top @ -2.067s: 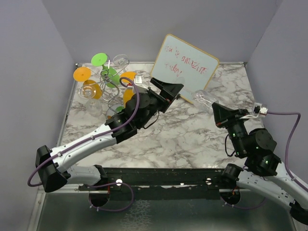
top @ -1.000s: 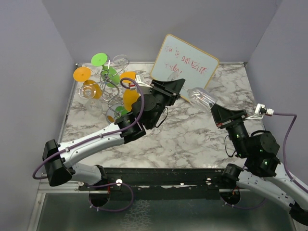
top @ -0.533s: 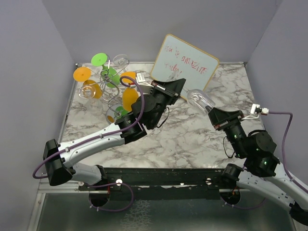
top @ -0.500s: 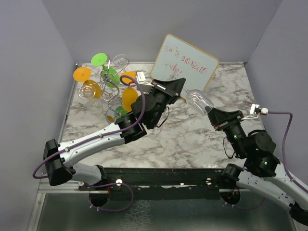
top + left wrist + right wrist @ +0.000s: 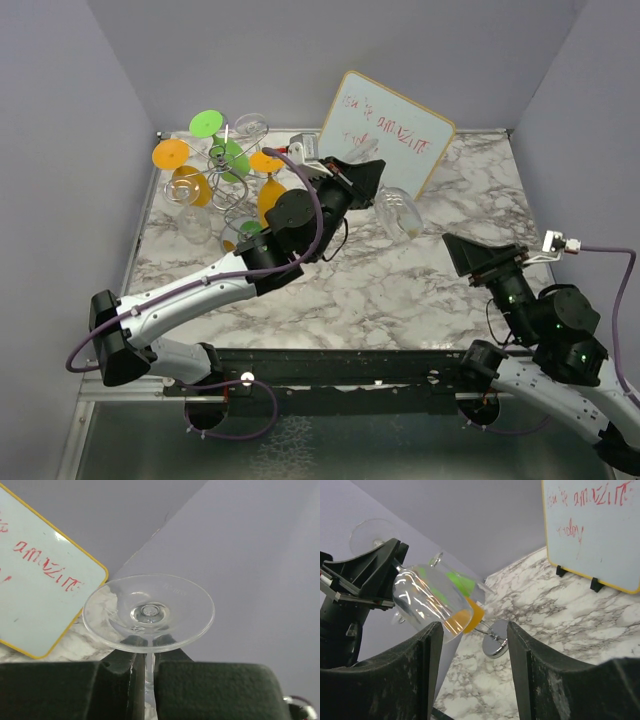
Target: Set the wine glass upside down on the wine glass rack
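Wine glass (image 5: 398, 212): you have it in the air just past the middle of the marble table (image 5: 400, 290), carried by one arm only.

From the top, the whiteboard (image 5: 385, 135) leans at the back at about 12 o'clock. The wine glass rack (image 5: 228, 175) stands at about 10 o'clock, its wire loops crowded with hung glasses (image 5: 190, 190) that have orange and green feet.

The left gripper (image 5: 365, 176) reaches in between the two. Its wrist view shows both fingers (image 5: 65, 690) pinched on the clear stem, with the round foot (image 5: 148, 612) just beyond the tips.

The right wrist view shows the glass foot-high and tilted, its bowl (image 5: 427, 602) hanging down toward 4 o'clock. It is still well short of upside down.

The right gripper (image 5: 452, 243) sits at about 4 o'clock with its jaws spread and nothing between them, clear of the bowl.

You seem to be passing the glass between the grippers. Next, take the glass with the right gripper and bring the foot fully uppermost. Then slide the stem into a free loop so the foot rests on the wire. I cannot tell from here which loop is free, so pick one before you commit, and keep the bowl off the hung glasses.
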You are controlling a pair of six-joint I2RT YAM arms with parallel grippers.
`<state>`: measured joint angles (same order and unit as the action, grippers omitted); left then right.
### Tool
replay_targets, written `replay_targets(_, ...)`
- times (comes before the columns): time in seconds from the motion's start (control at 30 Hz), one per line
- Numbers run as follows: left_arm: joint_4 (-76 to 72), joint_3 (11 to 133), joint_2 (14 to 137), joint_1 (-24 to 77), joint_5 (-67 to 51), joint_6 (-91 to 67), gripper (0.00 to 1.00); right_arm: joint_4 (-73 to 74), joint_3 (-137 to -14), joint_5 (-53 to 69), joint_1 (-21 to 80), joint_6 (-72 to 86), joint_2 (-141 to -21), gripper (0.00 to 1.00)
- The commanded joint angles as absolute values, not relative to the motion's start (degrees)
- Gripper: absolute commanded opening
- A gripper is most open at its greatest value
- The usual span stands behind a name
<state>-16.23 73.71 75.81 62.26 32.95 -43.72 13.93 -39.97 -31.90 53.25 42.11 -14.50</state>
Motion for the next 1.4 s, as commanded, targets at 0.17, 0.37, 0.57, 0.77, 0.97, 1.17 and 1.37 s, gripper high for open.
replay_targets(0.17,-17.74,71.29,68.58,62.31,12.52,-23.39,0.00,19.36,-52.86,-24.56,53.53,24.18,-22.76,0.65)
replay_targets(0.37,-10.20,72.48,66.53,62.31,3.64,-22.55,0.00,16.30,-57.99,-9.81,53.53,17.71,-31.87,0.70)
replay_targets(0.57,-7.38,72.43,65.49,62.31,-1.20,-24.08,0.00,6.68,-58.15,2.46,53.53,19.71,-37.86,0.64)
replay_targets(0.77,-7.45,71.02,64.21,62.31,-4.05,-25.29,0.00,2.56,-57.20,10.61,53.53,22.29,-41.03,0.60)
replay_targets(0.97,-8.85,69.97,63.57,62.31,-6.45,-26.94,0.00,1.76,-55.47,11.41,53.53,23.46,-40.87,0.41)
replay_targets(1.17,-9.92,69.85,63.43,62.31,-9.23,-28.03,0.00,2.42,-55.07,12.62,53.53,21.90,-41.53,0.32)
replay_targets(1.37,-11.77,68.55,62.89,62.31,-11.96,-28.22,0.00,3.25,-55.48,10.20,53.52,22.70,-42.59,0.10)
